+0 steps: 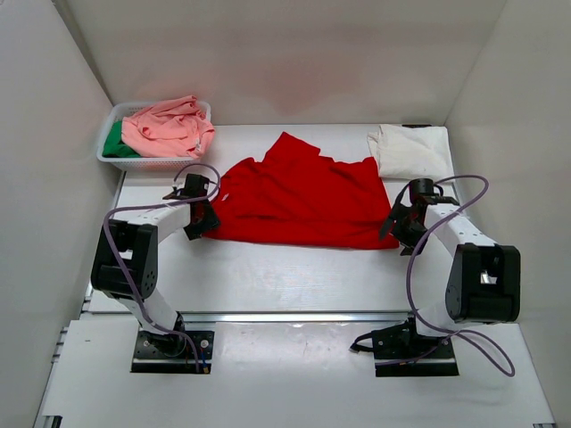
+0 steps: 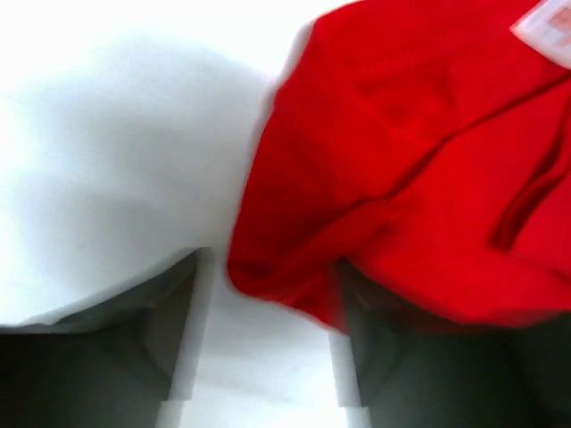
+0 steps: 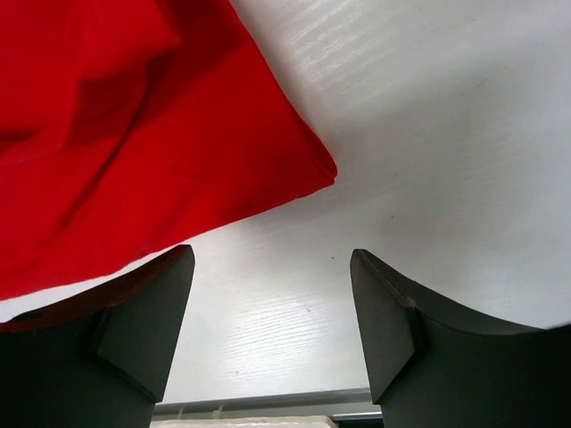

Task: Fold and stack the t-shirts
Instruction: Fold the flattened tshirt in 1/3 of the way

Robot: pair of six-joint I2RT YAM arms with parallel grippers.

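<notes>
Top external: four t-shirts [image 1: 303, 201], one basket [image 1: 143, 163]

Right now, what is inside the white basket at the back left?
A crumpled salmon-pink t-shirt lies on top in the basket; a green t-shirt shows beneath it at the left. The pink cloth hides most of the green one and the basket's bottom.
</notes>
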